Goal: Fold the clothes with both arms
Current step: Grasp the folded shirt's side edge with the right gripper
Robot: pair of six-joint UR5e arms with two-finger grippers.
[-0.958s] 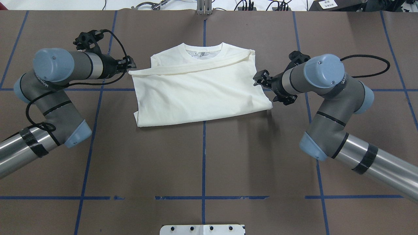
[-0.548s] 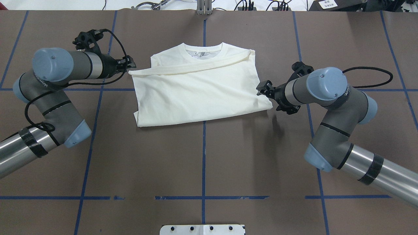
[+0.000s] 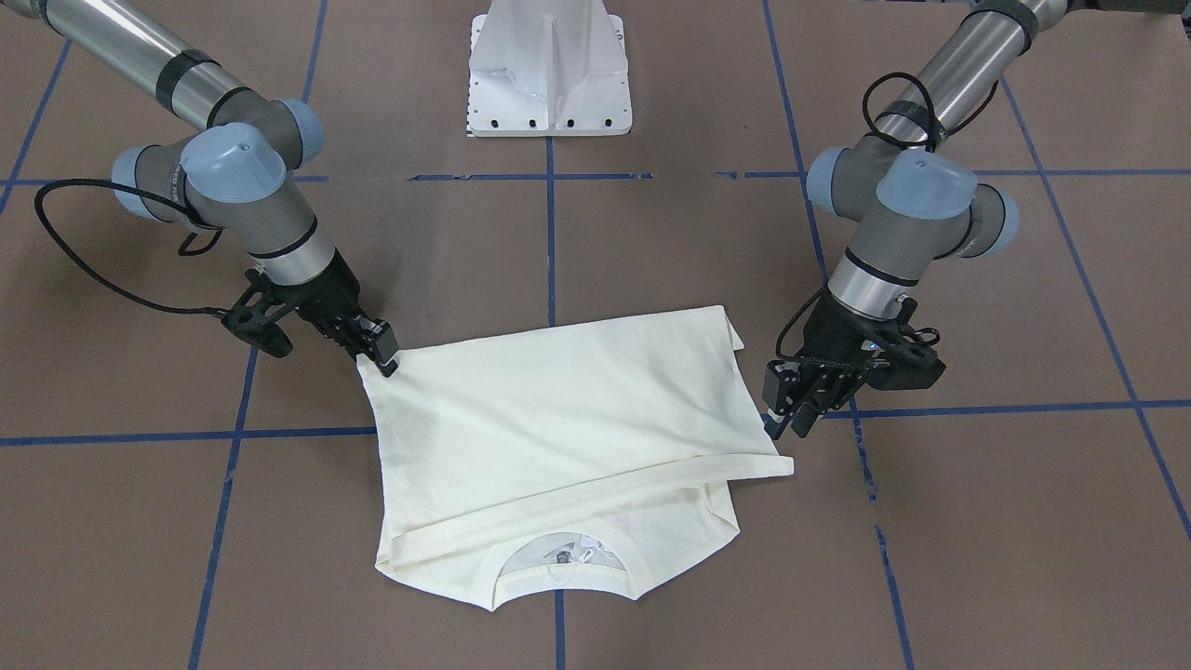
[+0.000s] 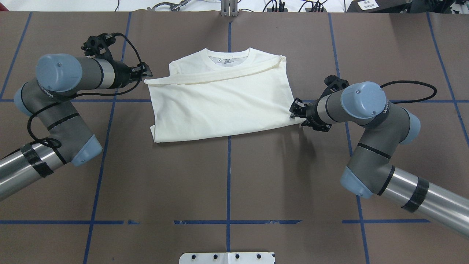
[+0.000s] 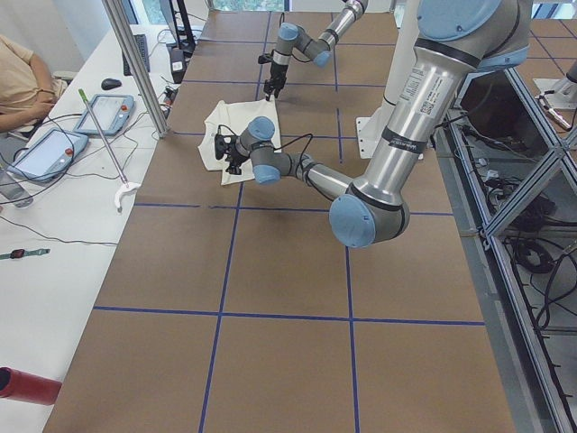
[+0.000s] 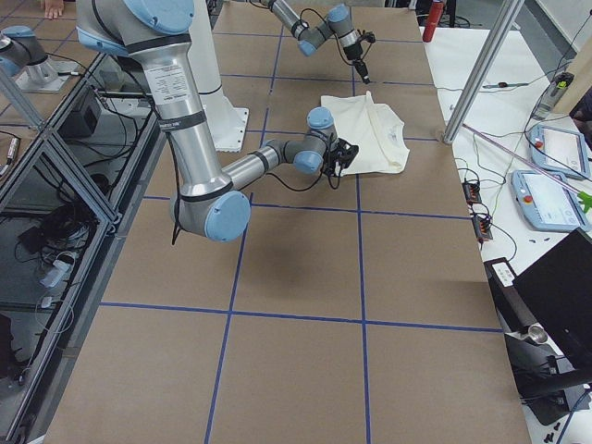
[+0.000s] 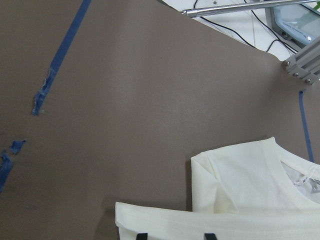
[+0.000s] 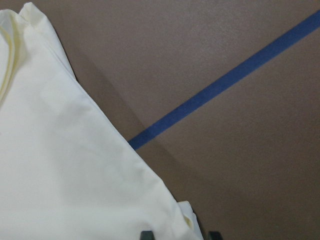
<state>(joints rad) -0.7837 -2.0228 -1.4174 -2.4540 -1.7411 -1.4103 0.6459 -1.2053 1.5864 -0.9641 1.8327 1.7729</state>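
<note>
Flanking the cream T-shirt (image 4: 220, 106) with both arms, I am working at two of its corners. It is lying folded on the brown table (image 4: 227, 176), plain side up, with its collar pointing away from my base. My left arm (image 4: 73, 75) is holding its jaws spread apart, gripping nothing, at the left end of the folded-over band below the collar. My right arm (image 4: 362, 101) is holding its jaws spread too, and the shirt's near right corner is showing between them, beside a blue tape line (image 8: 225, 82).
</note>
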